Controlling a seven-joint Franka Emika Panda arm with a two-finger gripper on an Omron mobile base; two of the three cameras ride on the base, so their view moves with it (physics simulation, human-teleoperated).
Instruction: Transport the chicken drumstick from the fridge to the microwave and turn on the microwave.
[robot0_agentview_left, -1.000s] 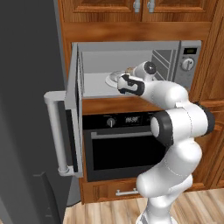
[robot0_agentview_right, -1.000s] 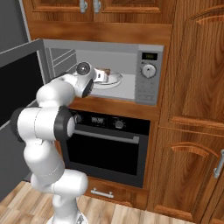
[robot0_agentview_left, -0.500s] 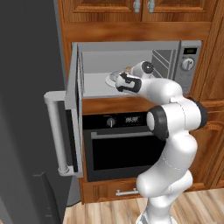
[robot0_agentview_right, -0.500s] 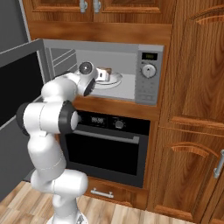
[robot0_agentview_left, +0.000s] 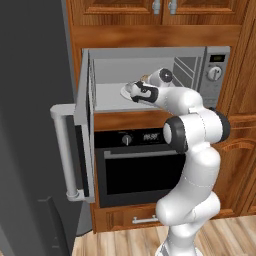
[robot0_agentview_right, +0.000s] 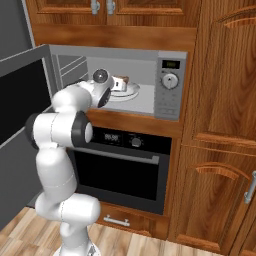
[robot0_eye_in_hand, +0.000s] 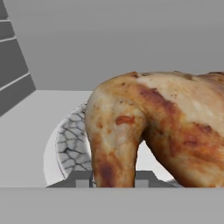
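Home kitchen, rendered. Shown by: built-in microwave (robot0_agentview_right: 170, 82) set in wall of brown wood cabinets (robot0_agentview_right: 225, 75), door (robot0_agentview_left: 85, 125) swung open, round knob and small display on side panel; black oven (robot0_agentview_right: 120, 170) with wide dark window fitted directly below; drawer (robot0_agentview_right: 120, 220) with metal handle under oven; tall dark grey fridge (robot0_agentview_left: 30, 125) at left; wood plank floor (robot0_agentview_right: 25, 235); cabinet doors with metal pulls above microwave

Warm wooden cabinets (robot0_agentview_right: 225, 125) with metal handles (robot0_agentview_right: 248, 187) line the kitchen wall, framing a black built-in oven (robot0_agentview_right: 122, 170) with a wide dark window, above a light wood plank floor (robot0_agentview_right: 30, 240).
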